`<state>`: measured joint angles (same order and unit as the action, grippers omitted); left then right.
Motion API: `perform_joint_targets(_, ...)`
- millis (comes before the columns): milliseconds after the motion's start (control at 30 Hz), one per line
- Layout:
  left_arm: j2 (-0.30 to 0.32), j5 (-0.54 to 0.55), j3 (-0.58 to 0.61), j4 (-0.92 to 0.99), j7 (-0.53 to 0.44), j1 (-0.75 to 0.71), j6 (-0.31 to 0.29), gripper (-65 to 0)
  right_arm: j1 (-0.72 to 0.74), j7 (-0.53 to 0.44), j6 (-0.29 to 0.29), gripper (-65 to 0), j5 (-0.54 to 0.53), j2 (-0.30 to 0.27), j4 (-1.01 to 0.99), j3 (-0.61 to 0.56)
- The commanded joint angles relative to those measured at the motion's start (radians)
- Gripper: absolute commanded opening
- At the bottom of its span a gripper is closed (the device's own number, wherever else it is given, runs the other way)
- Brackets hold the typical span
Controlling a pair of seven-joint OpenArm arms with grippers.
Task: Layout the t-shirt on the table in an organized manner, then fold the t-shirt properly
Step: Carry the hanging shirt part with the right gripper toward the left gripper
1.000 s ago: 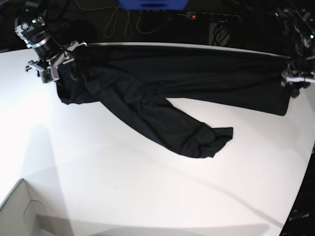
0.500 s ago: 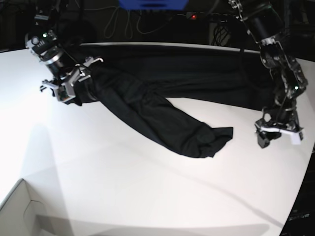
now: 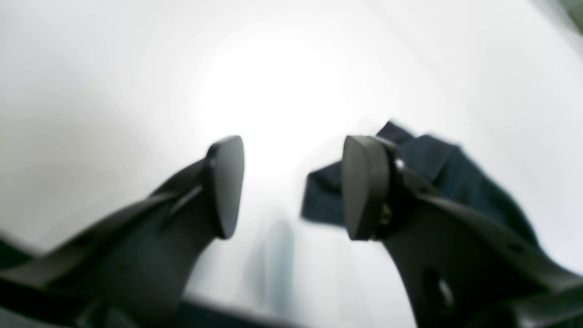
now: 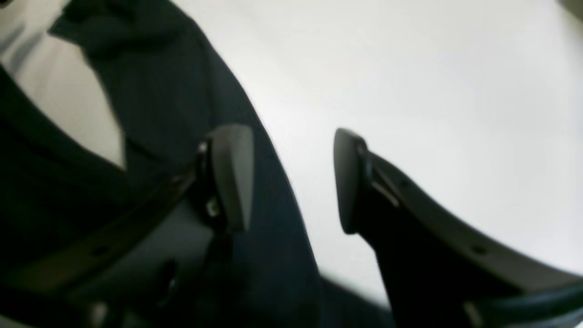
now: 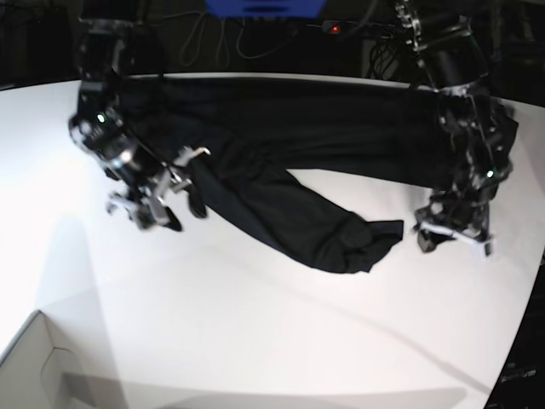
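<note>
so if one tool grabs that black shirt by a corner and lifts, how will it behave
Probably floppy: the t-shirt already lies in soft wrinkles, with a bunched fold trailing toward the front. A single-corner lift would likely let the rest hang and drag across the table. It looks thin and light, and the smooth tabletop suggests it would slide easily when pushed.

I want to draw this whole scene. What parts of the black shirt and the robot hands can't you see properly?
- Base view: the t-shirt blends into the dark behind the table; its far edge is hard to tell.
- Base view: the right gripper is smeared by motion blur.
- Left wrist view: the left gripper is open, and one finger hides part of the cloth.
- Right wrist view: all blurred; the frame's edge cuts off the shirt.
</note>
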<state>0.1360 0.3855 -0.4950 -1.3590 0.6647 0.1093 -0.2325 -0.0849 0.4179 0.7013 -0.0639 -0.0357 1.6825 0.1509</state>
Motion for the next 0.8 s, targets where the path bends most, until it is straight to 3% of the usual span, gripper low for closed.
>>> perform_joint_targets(0, 0.026, 0.019, -0.023, -0.049, -0.024, -0.001, 0.0, -31.4, 0.058, 0.002, -0.003, -35.9, -0.014, -0.002, -0.018, -0.018)
perform_joint_targets(200, 0.034, 0.048, -0.124, -0.204, -0.023, -0.136, -0.001, -31.4, 0.291, 0.031, -0.003, -35.9, -0.014, 0.01, -0.322, -0.176)
perform_joint_targets(400, 0.03, 0.05, -0.189, -0.268, -0.023, -0.236, -0.006, -31.4, 0.469, 0.006, -0.003, -35.9, -0.014, 0.044, -0.638, -0.196)
perform_joint_targets(567, 0.026, 0.05, -0.227, -0.277, -0.023, -0.279, -0.006, -31.4, 0.517, -0.126, -0.003, -35.9, -0.015, 0.044, -0.787, -0.196)
perform_joint_targets(767, 0.03, 0.05, -0.238, -0.268, -0.023, -0.277, -0.006, -31.4, 0.531, -0.181, -0.003, -35.9, -0.014, 0.063, -0.893, -0.199)
